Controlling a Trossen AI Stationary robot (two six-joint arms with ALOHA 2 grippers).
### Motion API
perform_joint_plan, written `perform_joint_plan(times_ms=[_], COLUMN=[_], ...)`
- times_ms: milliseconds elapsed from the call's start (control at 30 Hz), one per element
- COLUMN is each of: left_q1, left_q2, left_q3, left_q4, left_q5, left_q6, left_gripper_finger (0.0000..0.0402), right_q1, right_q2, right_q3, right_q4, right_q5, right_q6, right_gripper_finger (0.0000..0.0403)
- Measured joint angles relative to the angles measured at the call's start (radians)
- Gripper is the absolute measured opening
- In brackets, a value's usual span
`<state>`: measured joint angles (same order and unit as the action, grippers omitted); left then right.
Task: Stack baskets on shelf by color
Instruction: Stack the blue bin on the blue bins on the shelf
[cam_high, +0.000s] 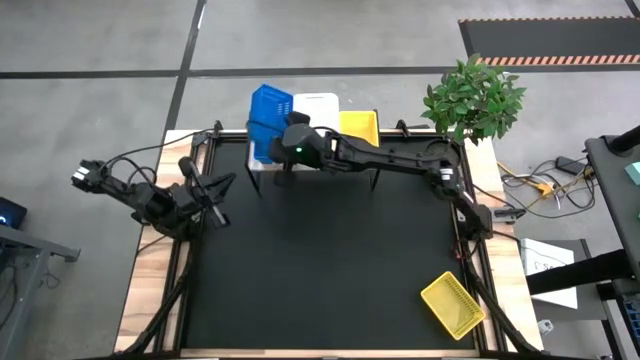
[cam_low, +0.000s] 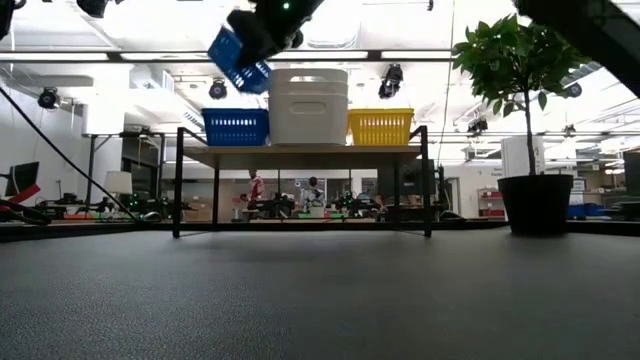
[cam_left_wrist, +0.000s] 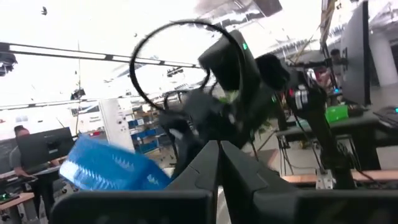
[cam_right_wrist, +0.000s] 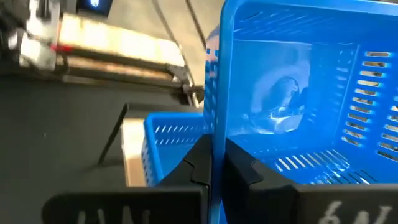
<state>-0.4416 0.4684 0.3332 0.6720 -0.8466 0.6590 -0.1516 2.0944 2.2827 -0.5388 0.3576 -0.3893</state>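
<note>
My right gripper (cam_high: 285, 140) reaches over the left end of the shelf (cam_low: 300, 152) at the table's far edge and is shut on a blue basket (cam_high: 265, 112), which hangs tilted in the air (cam_low: 240, 55). On the shelf stand a blue basket (cam_low: 235, 127) at the left, a white stack (cam_low: 308, 105) in the middle and a yellow basket (cam_low: 380, 127) at the right. Another yellow basket (cam_high: 452, 305) lies on the table by the near right corner. My left gripper (cam_high: 215, 190) waits shut near the table's left edge. My right gripper pinches one wall of the blue basket at its rim (cam_right_wrist: 217, 118), one finger inside the basket and one outside. The basket is lifted clear and tilted, directly above the blue basket (cam_right_wrist: 174, 140) that stands on the shelf.
A potted plant (cam_high: 472, 100) stands at the table's far right corner, right of the shelf. The black tabletop (cam_high: 330, 270) between the shelf and the lone yellow basket is open. Cables and a desk lie beyond the right edge.
</note>
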Motion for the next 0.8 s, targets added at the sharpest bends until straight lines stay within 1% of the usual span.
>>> perform_joint_plan(times_ms=[100,233,367,533,633,800], left_q1=[0.000,0.000,0.000,0.000,0.000,0.001], left_q2=[-0.008,-0.021,-0.025,-0.027,-0.028,-0.027], left_q3=[0.000,0.000,0.000,0.000,0.000,0.000], left_q4=[0.000,0.000,-0.009,-0.009,-0.009,-0.009], left_q5=[0.000,0.000,0.000,0.000,0.000,0.000], left_q6=[0.002,0.002,0.002,0.003,0.003,0.003], left_gripper_finger=[0.0000,0.0000,0.0000,0.0000,0.0000,0.0000], right_q1=[0.000,0.000,0.000,0.000,0.000,0.000], right_q2=[0.062,0.072,0.071,0.071,0.071,0.071], right_q3=[0.076,0.061,0.061,0.061,0.061,0.061], right_q4=[-0.053,-0.061,-0.077,-0.093,-0.094,-0.094], right_q5=[0.000,0.002,0.008,0.005,0.007,0.009], right_q6=[-0.033,-0.073,-0.056,-0.082,-0.082,-0.076], right_gripper_finger=[0.0008,0.0008,0.0008,0.0011,0.0022,0.0060])
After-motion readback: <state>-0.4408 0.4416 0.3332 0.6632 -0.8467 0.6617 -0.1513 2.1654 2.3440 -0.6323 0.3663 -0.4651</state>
